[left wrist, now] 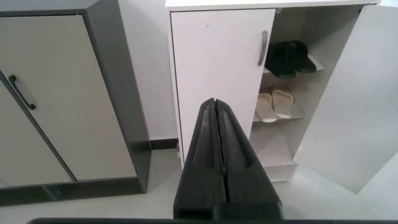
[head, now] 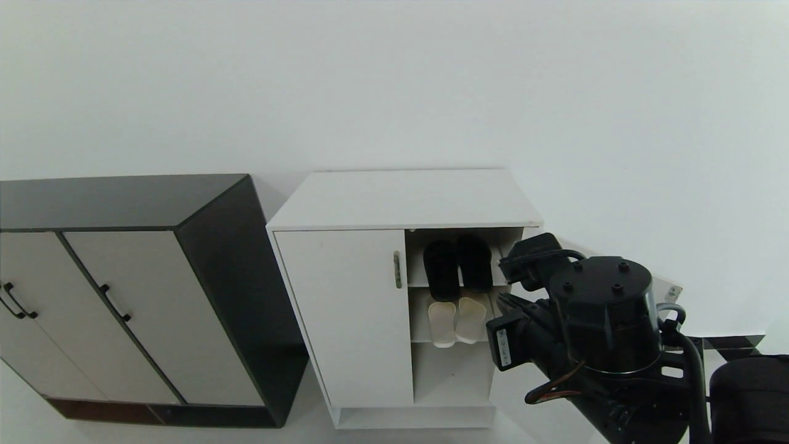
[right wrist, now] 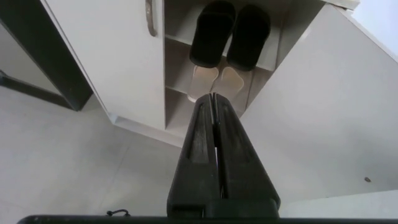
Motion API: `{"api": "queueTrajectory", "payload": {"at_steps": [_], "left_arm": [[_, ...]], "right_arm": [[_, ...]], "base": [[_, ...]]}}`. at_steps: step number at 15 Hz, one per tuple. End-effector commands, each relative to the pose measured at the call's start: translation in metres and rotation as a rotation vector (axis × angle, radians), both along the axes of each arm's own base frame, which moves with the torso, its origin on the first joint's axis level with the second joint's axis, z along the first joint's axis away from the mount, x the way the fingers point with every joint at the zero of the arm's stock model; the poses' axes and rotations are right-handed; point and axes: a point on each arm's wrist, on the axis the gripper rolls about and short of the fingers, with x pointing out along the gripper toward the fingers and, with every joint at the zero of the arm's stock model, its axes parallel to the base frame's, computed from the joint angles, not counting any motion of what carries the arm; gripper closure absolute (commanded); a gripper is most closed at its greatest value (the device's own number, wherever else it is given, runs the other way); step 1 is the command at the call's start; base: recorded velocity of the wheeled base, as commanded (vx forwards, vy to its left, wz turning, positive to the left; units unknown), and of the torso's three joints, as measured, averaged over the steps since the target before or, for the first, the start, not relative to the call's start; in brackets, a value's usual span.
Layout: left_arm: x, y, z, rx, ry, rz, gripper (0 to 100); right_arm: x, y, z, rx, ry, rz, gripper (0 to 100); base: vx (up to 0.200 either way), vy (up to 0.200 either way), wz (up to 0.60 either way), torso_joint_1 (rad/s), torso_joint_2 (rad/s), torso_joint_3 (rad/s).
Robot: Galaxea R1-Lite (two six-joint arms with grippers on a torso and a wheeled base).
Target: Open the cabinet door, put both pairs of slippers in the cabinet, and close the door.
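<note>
The white cabinet (head: 400,198) stands against the wall with its left door (head: 345,314) closed and its right door (left wrist: 360,112) swung wide open. A pair of black slippers (head: 457,262) lies on the top shelf. A pair of cream slippers (head: 456,317) lies on the shelf below it; the bottom compartment is bare. My left gripper (left wrist: 214,102) is shut on nothing, hanging before the closed left door. My right gripper (right wrist: 213,96) is shut and empty too, in front of the open compartment beside the open door (right wrist: 323,112), below the black slippers (right wrist: 230,34).
A black cabinet (head: 123,296) with two grey doors stands left of the white one, a narrow gap between them. Pale bare floor (right wrist: 74,155) spreads in front of both. My right arm (head: 601,320) hides most of the open door in the head view.
</note>
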Motion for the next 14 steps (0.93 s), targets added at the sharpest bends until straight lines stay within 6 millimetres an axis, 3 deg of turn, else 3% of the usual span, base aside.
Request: {"api": "queueTrajectory", "payload": {"at_steps": [1, 8, 10, 14], "left_arm": [[0.0, 0.0, 0.0, 0.0, 0.0, 0.0, 100], [0.0, 0.0, 0.0, 0.001, 0.0, 0.0, 100], [0.0, 0.0, 0.0, 0.001, 0.0, 0.0, 100], [0.0, 0.0, 0.0, 0.001, 0.0, 0.0, 100]], "right_arm": [[0.0, 0.0, -0.002, -0.005, 0.003, -0.001, 100], [0.006, -0.002, -0.006, -0.029, 0.006, -0.016, 100], [0.009, -0.003, -0.009, -0.049, 0.01, -0.026, 100], [0.07, -0.01, -0.009, -0.024, 0.002, -0.171, 100]], "base": [[0.0, 0.0, -0.6, 0.002, 0.0, 0.002], [0.0, 0.0, -0.6, 0.003, 0.0, 0.002], [0.0, 0.0, 0.0, 0.0, 0.0, 0.0], [0.0, 0.0, 0.0, 0.0, 0.0, 0.0]]}}
